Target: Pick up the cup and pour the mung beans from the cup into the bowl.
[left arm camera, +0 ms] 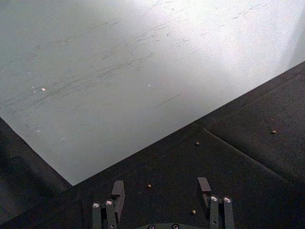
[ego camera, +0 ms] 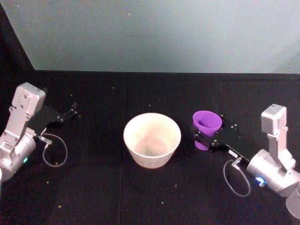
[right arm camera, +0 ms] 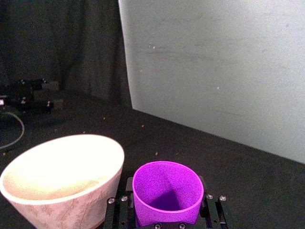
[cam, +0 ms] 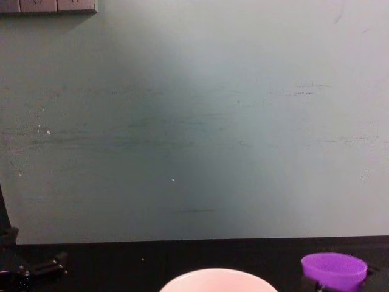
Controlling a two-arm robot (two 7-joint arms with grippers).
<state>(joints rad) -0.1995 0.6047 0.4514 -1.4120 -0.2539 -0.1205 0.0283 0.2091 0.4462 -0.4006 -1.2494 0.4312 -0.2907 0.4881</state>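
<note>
The purple cup (ego camera: 206, 123) stands just right of the pale bowl (ego camera: 152, 139). My right gripper (ego camera: 205, 138) is shut on the cup's upper body. In the right wrist view the cup (right arm camera: 167, 191) sits between the fingers (right arm camera: 210, 210), beside the bowl (right arm camera: 62, 176). The cup's inside looks purple and shadowed, with no mung beans to be seen in it. The bowl's bottom has a dull patch I cannot make out. My left gripper (ego camera: 72, 111) rests far left, open (left arm camera: 161, 187) and holding nothing.
A black cloth (ego camera: 150, 197) covers the table, with a few loose beans (left arm camera: 149, 186) scattered on it. A grey wall (cam: 194, 121) rises behind the table's far edge. The cup's rim (cam: 334, 266) and the bowl's rim (cam: 219, 278) show low in the chest view.
</note>
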